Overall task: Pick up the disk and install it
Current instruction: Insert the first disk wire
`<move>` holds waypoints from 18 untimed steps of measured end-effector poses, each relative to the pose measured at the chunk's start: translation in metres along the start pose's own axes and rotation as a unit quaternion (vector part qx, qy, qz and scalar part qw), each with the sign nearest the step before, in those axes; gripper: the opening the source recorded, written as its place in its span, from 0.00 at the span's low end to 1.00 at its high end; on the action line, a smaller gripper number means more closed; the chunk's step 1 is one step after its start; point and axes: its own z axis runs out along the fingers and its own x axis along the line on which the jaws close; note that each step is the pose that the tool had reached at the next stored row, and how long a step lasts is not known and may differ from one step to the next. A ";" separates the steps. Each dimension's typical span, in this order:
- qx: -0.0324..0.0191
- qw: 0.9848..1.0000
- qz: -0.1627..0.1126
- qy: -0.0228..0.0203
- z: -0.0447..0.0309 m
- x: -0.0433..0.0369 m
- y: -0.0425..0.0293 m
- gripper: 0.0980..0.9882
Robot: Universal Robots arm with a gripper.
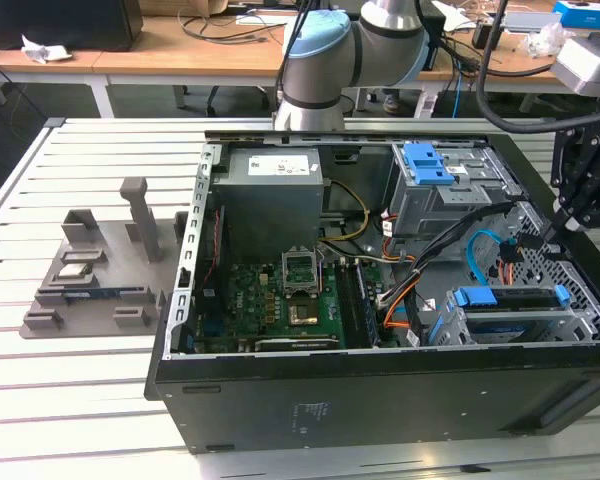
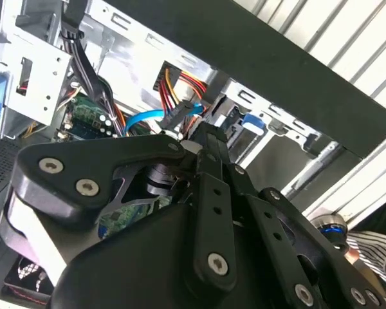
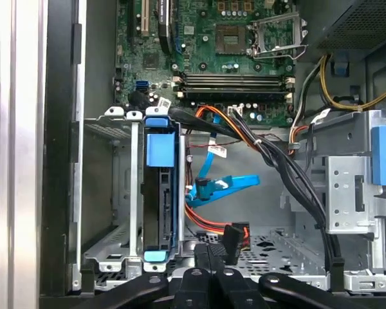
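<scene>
Where cables (image 3: 276, 161) crowd the cage (image 3: 116, 193) (grey metal), the disk (image 3: 161, 193) sits slotted.

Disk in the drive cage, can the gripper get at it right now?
Probably yes: the disk has its blue edge exposed, the gripper is just beside it, though cables lie nearby.

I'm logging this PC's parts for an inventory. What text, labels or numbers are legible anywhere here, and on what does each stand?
No text here can be read.
White label on the power supply: print too small to read.
Pale marking on the case's black side wall: blurred.
White cable tags: too small.
Motherboard markings: too small.
</scene>
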 end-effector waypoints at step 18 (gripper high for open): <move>0.000 1.000 0.000 0.000 0.0062 -0.0166 0.0029 0.30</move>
